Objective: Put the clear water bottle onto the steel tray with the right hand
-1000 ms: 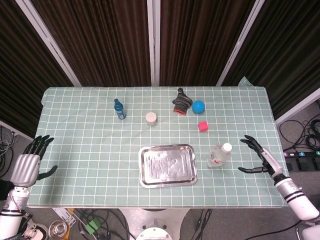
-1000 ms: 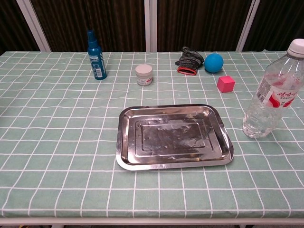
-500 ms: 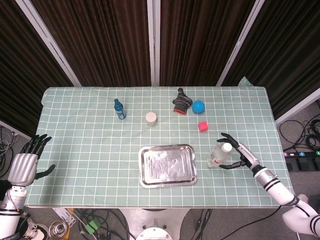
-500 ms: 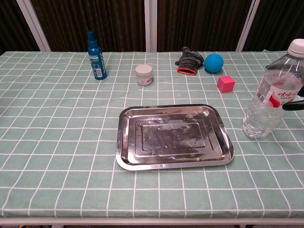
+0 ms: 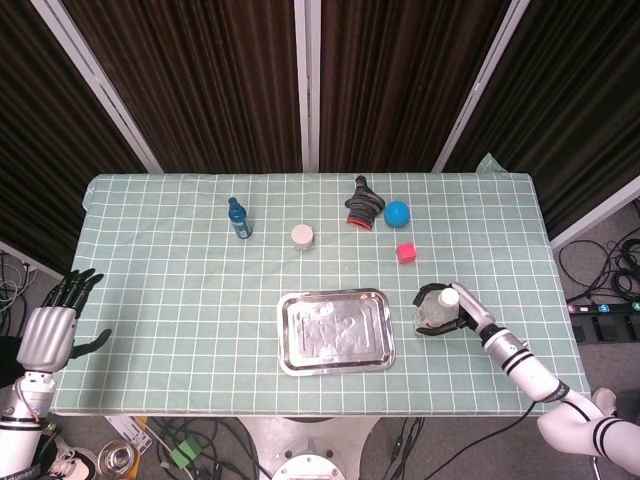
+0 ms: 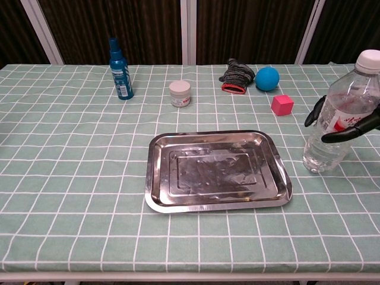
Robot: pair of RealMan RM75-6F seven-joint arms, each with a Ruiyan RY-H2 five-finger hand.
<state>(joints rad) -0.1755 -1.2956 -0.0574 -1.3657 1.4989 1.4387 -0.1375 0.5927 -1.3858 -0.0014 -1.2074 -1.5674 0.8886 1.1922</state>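
The clear water bottle (image 5: 436,310) (image 6: 323,151), white-capped with a red label, stands upright on the checked cloth just right of the steel tray (image 5: 290,335) (image 6: 155,178). Nothing lies in the tray. My right hand (image 5: 468,316) (image 6: 356,127) reaches in from the right and wraps its dark fingers around the bottle's middle, thumb across the front. The bottle's base rests on the table. My left hand (image 5: 47,334) hovers at the table's left edge with its fingers spread and holds nothing; the chest view does not show it.
Along the far side stand a blue spray bottle (image 5: 239,217) (image 6: 120,70), a white jar (image 5: 302,235) (image 6: 179,93), a dark glove (image 5: 363,203) (image 6: 236,77), a blue ball (image 5: 397,212) (image 6: 267,78) and a pink cube (image 5: 405,253) (image 6: 282,104).
My right hand has moved left from the table's right edge to the bottle and its fingers have closed around it. The left hand has barely moved.
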